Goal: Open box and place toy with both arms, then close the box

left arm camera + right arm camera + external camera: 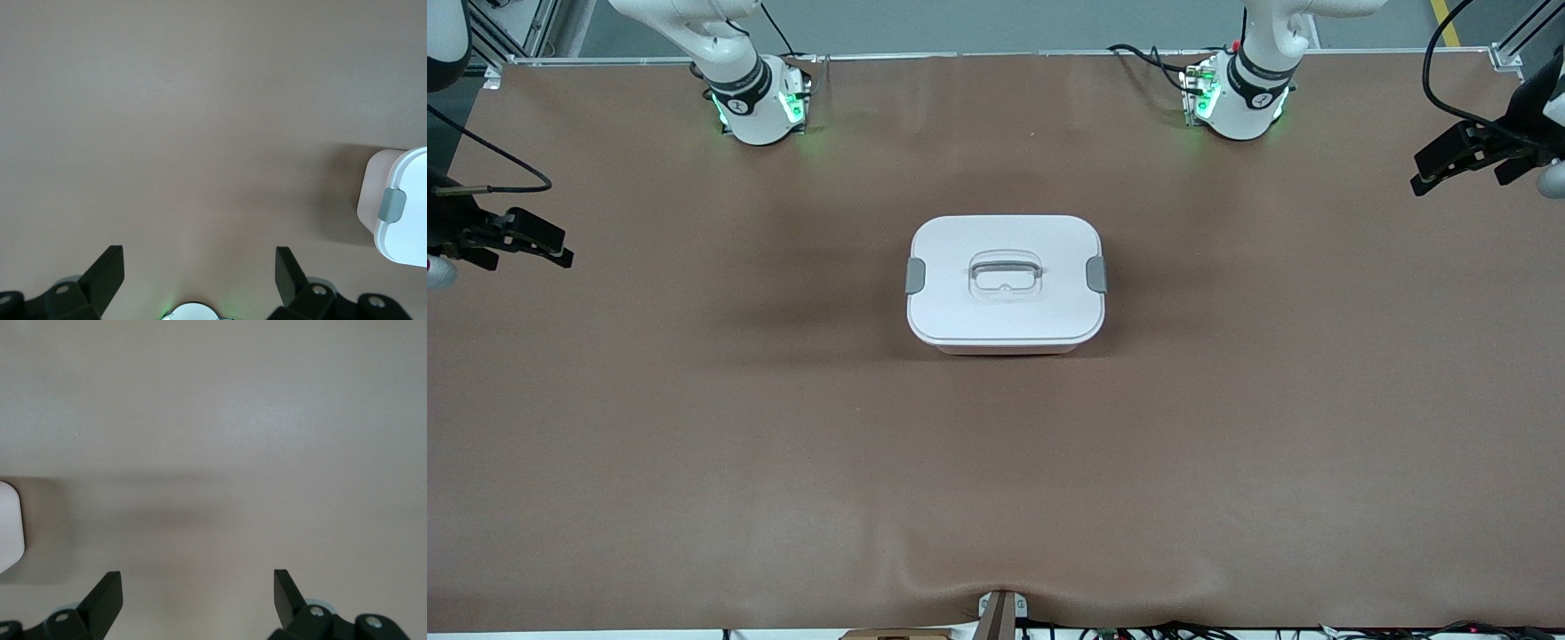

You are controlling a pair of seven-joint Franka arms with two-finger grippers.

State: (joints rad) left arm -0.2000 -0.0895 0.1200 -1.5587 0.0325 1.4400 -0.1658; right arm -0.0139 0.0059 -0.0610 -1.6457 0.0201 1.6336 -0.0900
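Note:
The box sits at the middle of the table with its white lid on, a grey clip at each end and the clear handle lying flat. The toy is out of view. My left gripper is open and empty, up over the left arm's end of the table, apart from the box. The left wrist view shows its open gripper over bare mat and one end of the box. My right gripper is open and empty over the right arm's end. The right wrist view shows the open gripper and a box corner.
A brown mat covers the table. The arm bases stand at the edge farthest from the front camera. A small clamp and cables lie at the edge nearest it.

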